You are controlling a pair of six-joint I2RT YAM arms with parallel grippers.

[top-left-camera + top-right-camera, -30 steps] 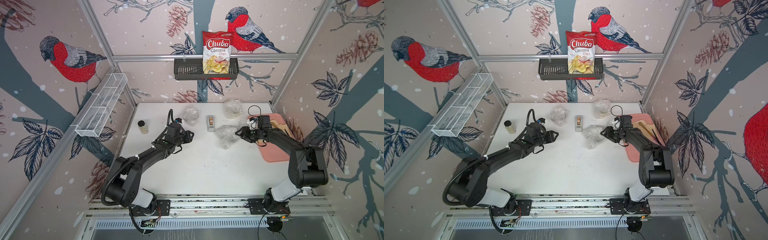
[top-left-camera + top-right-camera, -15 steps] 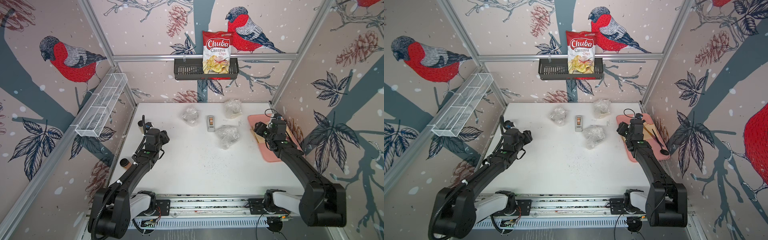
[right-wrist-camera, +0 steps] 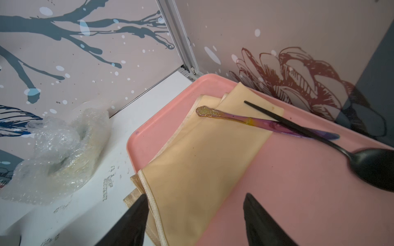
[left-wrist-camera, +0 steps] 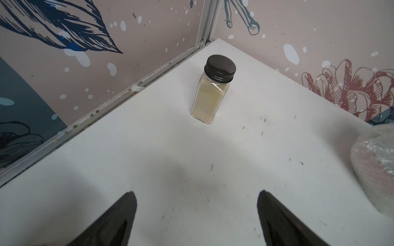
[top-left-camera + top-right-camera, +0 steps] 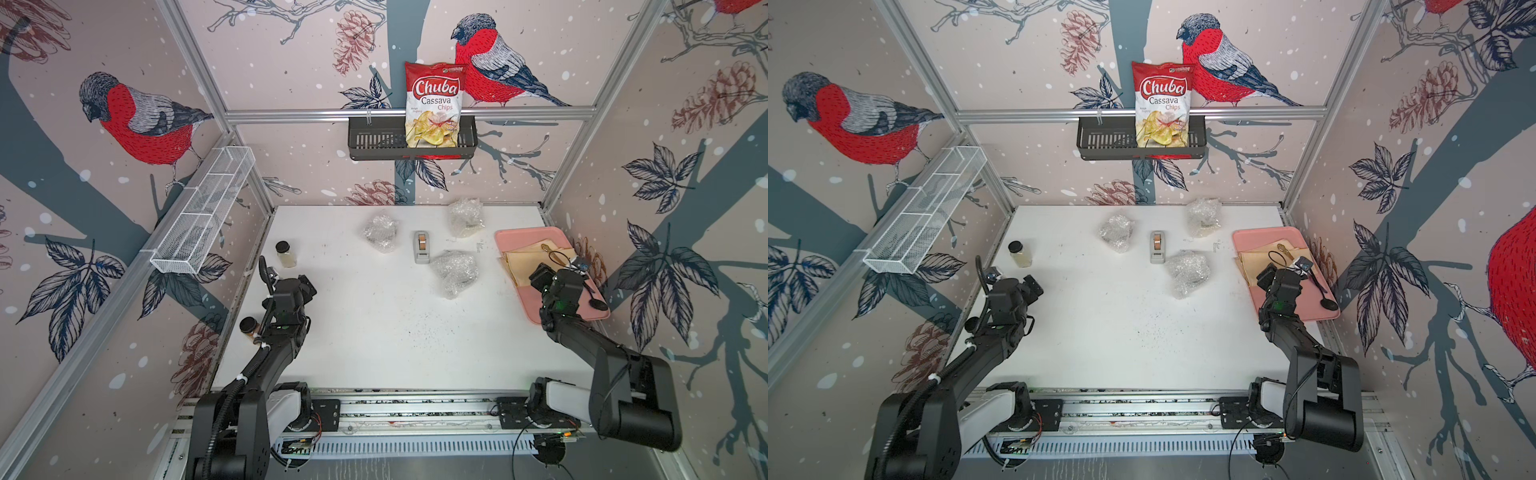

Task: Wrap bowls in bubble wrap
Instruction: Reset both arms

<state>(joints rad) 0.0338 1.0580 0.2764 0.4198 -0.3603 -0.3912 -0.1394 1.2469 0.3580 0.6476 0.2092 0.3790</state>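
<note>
Three crumpled bundles of bubble wrap lie on the white table in both top views: one at the back left, one at the back right, one nearer the middle. The bowls are hidden; only wrap shows. My left gripper hovers open and empty over bare table at the left, short of a glass jar. My right gripper stands open and empty over the near left corner of the pink tray, above the tan cloth. The back right bundle lies beside that tray.
A black-lidded glass jar stands at the left, another jar at the table's left edge. A tape dispenser sits between the bundles. The pink tray holds tan cloths, a black spoon and an iridescent knife.
Both arms pulled back from the bundles toward the sides. The left gripper swung left toward the jar and opened wide. The right gripper moved over the tray.
</note>
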